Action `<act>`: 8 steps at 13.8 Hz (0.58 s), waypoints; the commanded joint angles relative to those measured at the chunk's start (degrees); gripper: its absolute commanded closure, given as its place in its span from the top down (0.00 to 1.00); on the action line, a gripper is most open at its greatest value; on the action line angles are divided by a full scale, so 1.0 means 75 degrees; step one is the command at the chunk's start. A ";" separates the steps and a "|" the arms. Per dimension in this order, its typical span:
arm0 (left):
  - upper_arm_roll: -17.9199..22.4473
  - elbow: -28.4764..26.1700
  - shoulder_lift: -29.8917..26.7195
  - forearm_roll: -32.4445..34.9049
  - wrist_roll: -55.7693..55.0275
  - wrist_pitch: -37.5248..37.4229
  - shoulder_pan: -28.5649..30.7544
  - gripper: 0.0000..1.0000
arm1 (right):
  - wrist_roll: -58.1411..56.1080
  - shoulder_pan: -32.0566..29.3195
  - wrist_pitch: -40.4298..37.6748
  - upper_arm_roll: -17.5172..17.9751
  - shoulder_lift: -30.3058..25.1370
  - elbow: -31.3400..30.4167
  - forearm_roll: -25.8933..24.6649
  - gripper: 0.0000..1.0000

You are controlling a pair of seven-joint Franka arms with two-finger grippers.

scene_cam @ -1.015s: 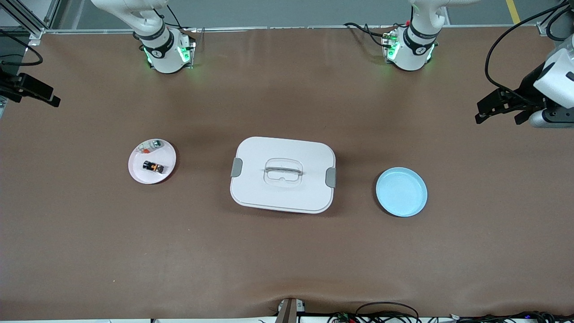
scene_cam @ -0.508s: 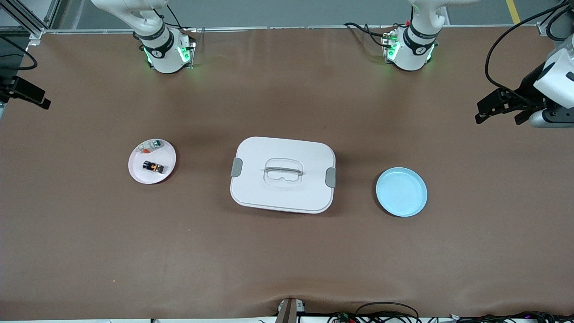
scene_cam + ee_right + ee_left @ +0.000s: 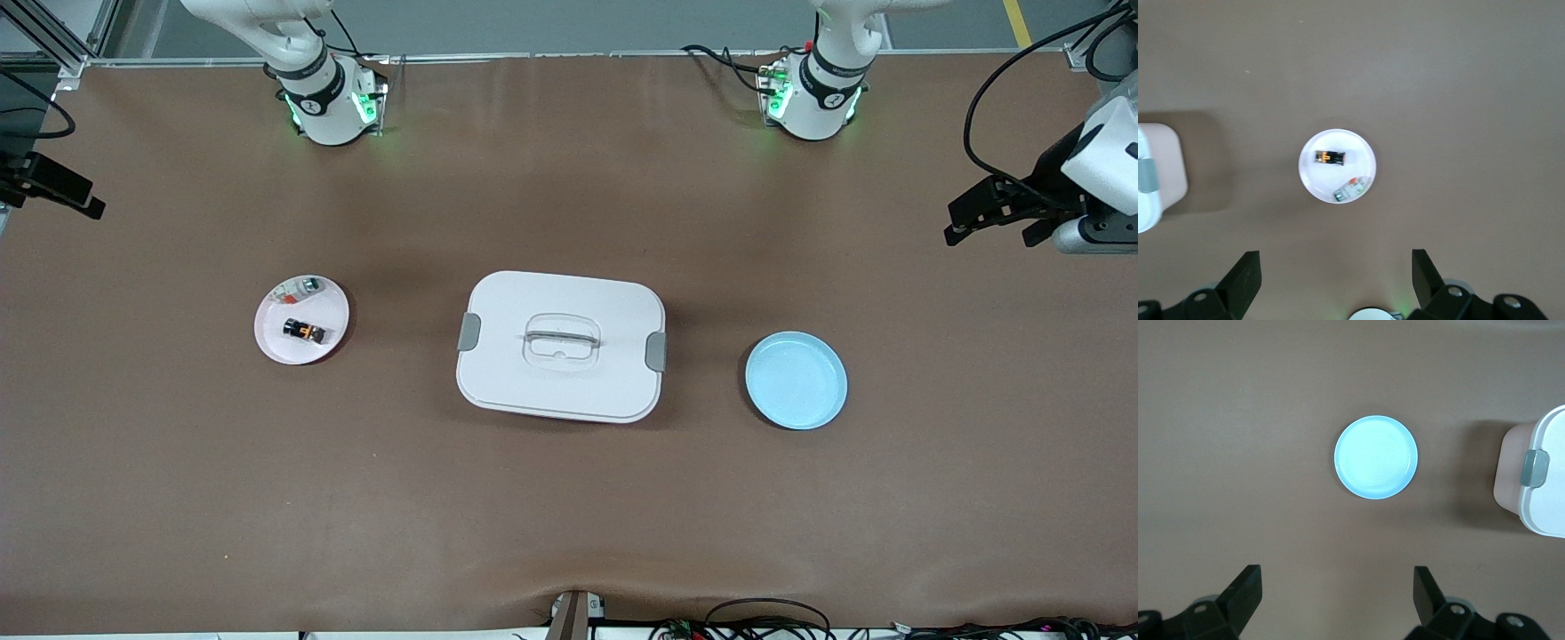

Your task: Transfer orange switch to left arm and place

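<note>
The orange switch (image 3: 304, 332) (image 3: 1330, 157), black with an orange end, lies on a small pink plate (image 3: 271, 342) (image 3: 1310, 180) toward the right arm's end of the table. The white box (image 3: 560, 373) (image 3: 1158, 173) (image 3: 1545, 500) with grey latches stands mid-table. My right gripper (image 3: 62, 188) (image 3: 1336, 277) hangs open and empty, high over the table's edge at the right arm's end. My left gripper (image 3: 989, 233) (image 3: 1337, 593) hangs open and empty over bare table at the left arm's end.
A small white piece with red-orange and green bits (image 3: 298, 286) (image 3: 1351, 189) shares the pink plate. An empty light-blue plate (image 3: 796, 380) (image 3: 1376, 457) sits between the box and the left arm's end. Cables run along the table's near edge.
The right gripper has drawn outward toward the table's edge at its end. The left gripper has barely shifted. Nothing on the table has moved.
</note>
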 commanded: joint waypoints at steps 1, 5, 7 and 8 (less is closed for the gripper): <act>-0.0002 0.0008 -0.0046 0.0041 0.0122 -0.0036 0.0048 1.00 | 0.0064 -0.0038 0.0038 0.0039 -0.0006 0.0101 0.0181 1.00; -0.0001 -0.0004 -0.0046 0.0041 0.0122 -0.0036 0.0118 1.00 | 0.0064 -0.0061 0.0003 0.0051 -0.0006 0.0089 0.0181 1.00; -0.0001 -0.0004 -0.0046 0.0053 0.0122 -0.0036 0.0118 1.00 | 0.0064 -0.0073 0.0003 0.0074 -0.0006 0.0089 0.0192 1.00; -0.0001 -0.0004 -0.0046 0.0053 0.0122 -0.0036 0.0118 1.00 | 0.0064 -0.0119 0.0003 0.0086 -0.0006 0.0078 0.0192 1.00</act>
